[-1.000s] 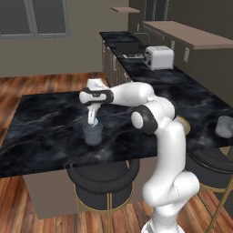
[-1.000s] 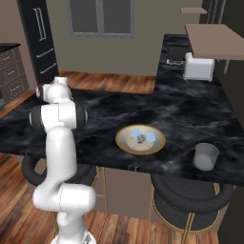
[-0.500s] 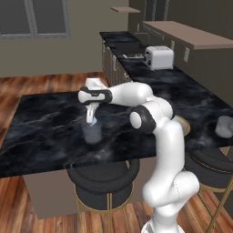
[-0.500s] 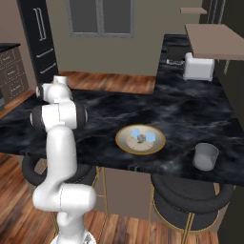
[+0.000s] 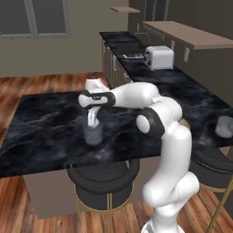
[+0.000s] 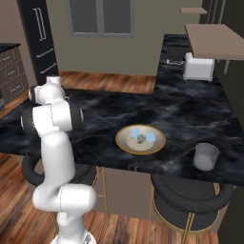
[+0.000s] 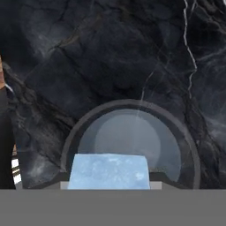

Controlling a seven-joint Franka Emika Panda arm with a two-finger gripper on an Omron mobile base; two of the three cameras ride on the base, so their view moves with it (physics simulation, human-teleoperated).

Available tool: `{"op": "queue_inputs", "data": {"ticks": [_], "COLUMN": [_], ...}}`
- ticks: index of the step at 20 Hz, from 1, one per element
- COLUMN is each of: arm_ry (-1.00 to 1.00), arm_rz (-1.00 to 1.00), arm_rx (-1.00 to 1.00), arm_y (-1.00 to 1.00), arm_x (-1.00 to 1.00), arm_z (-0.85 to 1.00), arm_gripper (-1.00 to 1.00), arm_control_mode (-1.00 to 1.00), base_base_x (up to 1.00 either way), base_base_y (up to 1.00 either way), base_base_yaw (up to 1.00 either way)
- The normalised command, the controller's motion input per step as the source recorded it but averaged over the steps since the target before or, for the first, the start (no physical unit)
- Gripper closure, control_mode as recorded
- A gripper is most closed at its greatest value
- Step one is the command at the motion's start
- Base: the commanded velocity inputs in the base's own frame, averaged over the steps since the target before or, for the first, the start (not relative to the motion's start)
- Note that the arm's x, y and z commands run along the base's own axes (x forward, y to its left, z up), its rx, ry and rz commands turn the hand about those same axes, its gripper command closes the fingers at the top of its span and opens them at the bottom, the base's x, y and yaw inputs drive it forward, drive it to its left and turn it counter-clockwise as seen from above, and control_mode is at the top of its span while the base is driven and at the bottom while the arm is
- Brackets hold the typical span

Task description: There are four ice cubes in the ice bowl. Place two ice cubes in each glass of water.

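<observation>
Your gripper (image 5: 92,122) hangs straight over the near glass of water (image 5: 93,134), fingers pointing down, with an ice cube (image 7: 108,171) clamped between the fingertips. Looking along the hand, you see the pale-blue cube sitting at the bottom of the view, directly above the open mouth of that glass (image 7: 130,143), whose round rim rings the space just past the cube. From the left base view the cube's lower end sits just above the rim; you cannot tell whether it touches.

That glass stands on the black marble island counter (image 5: 45,123), near its front edge above a round dark stool (image 5: 102,179).

Farther along the counter, the ice bowl (image 6: 140,139) lies well apart from the gripper, with pale-blue ice cubes (image 6: 137,132) in it. Beyond it stands the second glass of water (image 6: 206,156), near the counter's front edge.

On the far counter a white toaster (image 5: 159,57) sits.
</observation>
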Motion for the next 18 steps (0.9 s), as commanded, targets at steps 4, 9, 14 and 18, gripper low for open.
{"op": "queue_inputs", "data": {"ticks": [4,9,14,18], "arm_ry": [-0.26,-0.28,-0.33,-0.14], "arm_rz": [-0.01,0.00,0.00,-0.08], "arm_rx": [0.00,0.00,0.06,0.21], "arm_y": [-0.44,0.00,-0.09,-0.46], "arm_x": [0.19,0.41,0.06,-0.40], "arm_z": [-0.09,-0.12,0.51,1.00], "arm_gripper": [-1.00,-1.00,-1.00,-1.00], "arm_control_mode": [-1.00,-1.00,-1.00,-1.00], "base_base_x": [0.00,0.00,0.00,0.00], "base_base_y": [0.00,0.00,0.00,0.00], "base_base_yaw": [0.00,0.00,0.00,0.00]}}
